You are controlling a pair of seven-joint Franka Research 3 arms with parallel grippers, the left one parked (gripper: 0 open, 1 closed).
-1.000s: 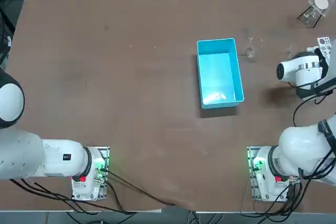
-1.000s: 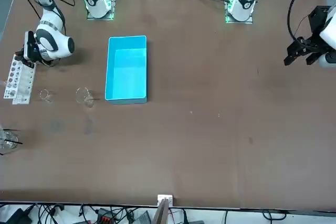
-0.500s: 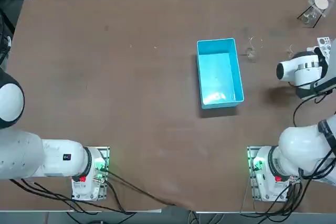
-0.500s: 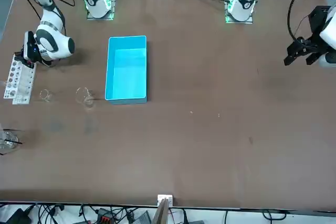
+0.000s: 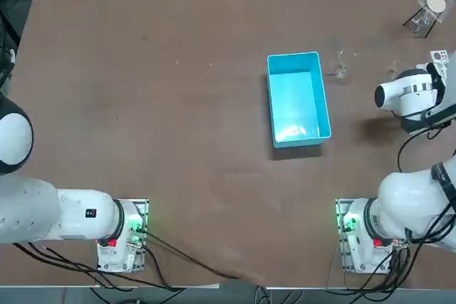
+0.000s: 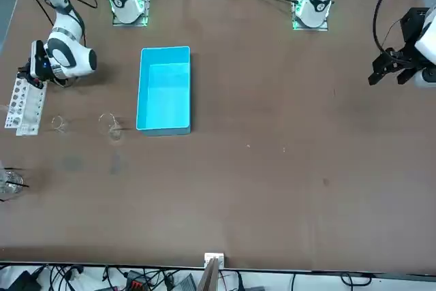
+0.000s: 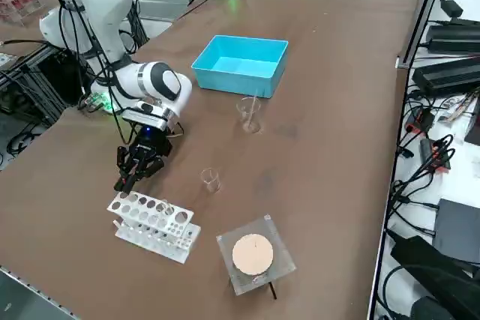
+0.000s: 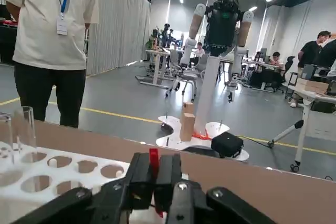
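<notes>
The right arm's end effector (image 7: 125, 178) is hanging low over the brown worktop (image 7: 322, 118) near its right edge. It is just beside the white test tube rack (image 7: 154, 219), with its fingers pointing nearly level. The fingers are lying pressed together, and only a thin red sliver, which I cannot identify, is showing between them in the wrist view. Whether the tips are touching the rack I cannot tell. Judging by this, the work is sitting at an early stage: something small is being held, most of the rack's round holes are showing empty, and the blue tray (image 7: 241, 64), well apart, is lying bare inside. The rack is looking like stiff moulded plastic in two perforated tiers. A small clear beaker (image 7: 210, 179) is standing near it and a larger beaker (image 7: 248, 114) nearer the tray, both looking thin-walled and smooth. A square gauze mat with a tan disc centre, on a stand over a glass vessel, is resting beside the rack.
</notes>
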